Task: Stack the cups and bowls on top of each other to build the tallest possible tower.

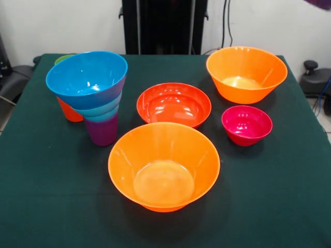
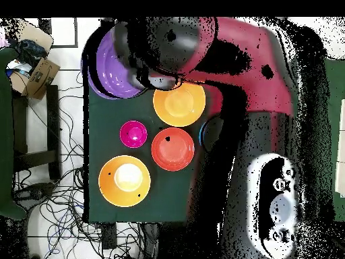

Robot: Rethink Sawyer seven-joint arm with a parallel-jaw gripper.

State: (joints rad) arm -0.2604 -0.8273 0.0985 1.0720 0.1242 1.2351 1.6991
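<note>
The tower stands at the table's left: a purple cup [image 1: 102, 130] with a teal bowl [image 1: 103, 109] and a large blue bowl [image 1: 87, 75] nested on it. An orange cup [image 1: 68, 111] and a green cup [image 1: 62, 59] stand behind it. In the overhead view my gripper [image 2: 149, 75] holds the large purple bowl [image 2: 114, 66] by its rim, high above the table's corner. A sliver of that bowl shows at the front view's top right [image 1: 319, 3]. The blue bowl's edge [image 2: 205, 133] peeks from under my arm.
On the cloth lie a large orange bowl [image 1: 164, 165] at the front, a shallow red-orange bowl [image 1: 174, 105] in the middle, a second large orange bowl [image 1: 246, 74] at the back right and a small magenta bowl [image 1: 246, 125]. My red arm [image 2: 236, 61] spans the overhead view.
</note>
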